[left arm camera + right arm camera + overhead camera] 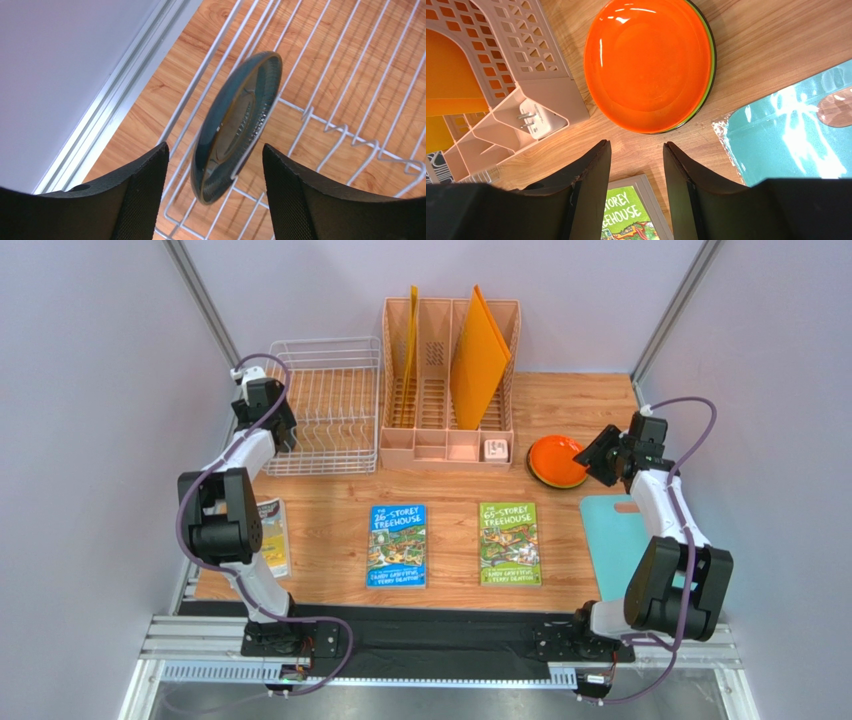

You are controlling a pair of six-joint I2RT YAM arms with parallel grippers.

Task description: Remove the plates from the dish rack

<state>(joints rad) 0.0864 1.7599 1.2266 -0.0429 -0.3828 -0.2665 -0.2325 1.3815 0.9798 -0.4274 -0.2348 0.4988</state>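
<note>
Left pincer (214, 150) gapes around a dark, glossy plate (240, 110) (tilted on edge)

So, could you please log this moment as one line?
left gripper open | dark plate on edge in rack | right gripper open by orange plate stack | remaining: dark plate

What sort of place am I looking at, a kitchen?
Probably a robot testing booth, not a kitchen: plain walls box in a wooden table, with staged props like a dish rack and storybooks.
</note>
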